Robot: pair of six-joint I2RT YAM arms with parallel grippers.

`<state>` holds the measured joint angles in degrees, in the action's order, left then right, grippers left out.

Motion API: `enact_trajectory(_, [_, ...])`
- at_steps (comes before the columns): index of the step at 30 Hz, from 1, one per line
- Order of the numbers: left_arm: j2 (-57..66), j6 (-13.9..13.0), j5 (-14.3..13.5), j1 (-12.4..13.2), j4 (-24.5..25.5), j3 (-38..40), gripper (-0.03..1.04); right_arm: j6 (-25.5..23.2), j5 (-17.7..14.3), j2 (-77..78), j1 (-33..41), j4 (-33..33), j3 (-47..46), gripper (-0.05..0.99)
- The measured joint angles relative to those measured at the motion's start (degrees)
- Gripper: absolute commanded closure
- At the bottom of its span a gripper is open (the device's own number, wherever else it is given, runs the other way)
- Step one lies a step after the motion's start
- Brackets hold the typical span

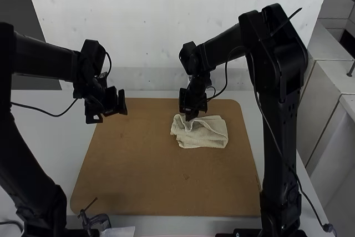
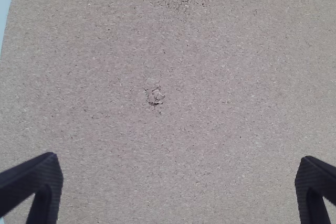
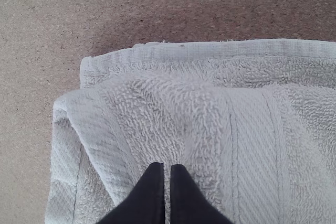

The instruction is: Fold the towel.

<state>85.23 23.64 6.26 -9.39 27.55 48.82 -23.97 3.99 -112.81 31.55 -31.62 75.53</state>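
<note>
The white towel (image 1: 208, 135) lies on the right part of the brown board, folded in layers and rumpled near its back left part. At that raised part is my right gripper (image 1: 189, 117). In the right wrist view its dark fingertips (image 3: 164, 167) are close together, shut on a lifted fold of the towel (image 3: 142, 108); the pinched bit is mostly hidden. My left gripper (image 1: 110, 114) is above the board's back left corner, apart from the towel. The left wrist view has this gripper (image 2: 178, 169) wide open over bare board.
The brown board (image 1: 133, 165) covers much of the white table (image 1: 52, 131). A dark metal clamp (image 1: 97, 220) is at the front left edge, beside a pale flat piece (image 1: 119, 231). A white wall (image 1: 150, 26) rises behind the table.
</note>
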Motion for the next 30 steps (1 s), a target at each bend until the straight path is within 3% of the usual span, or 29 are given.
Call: enact_trajectory(30, [0.0, 0.0, 1.1, 0.6, -0.2, -1.4, 0.01, -0.1, -2.6, -4.0, 6.3, -0.5, -0.5, 0.92])
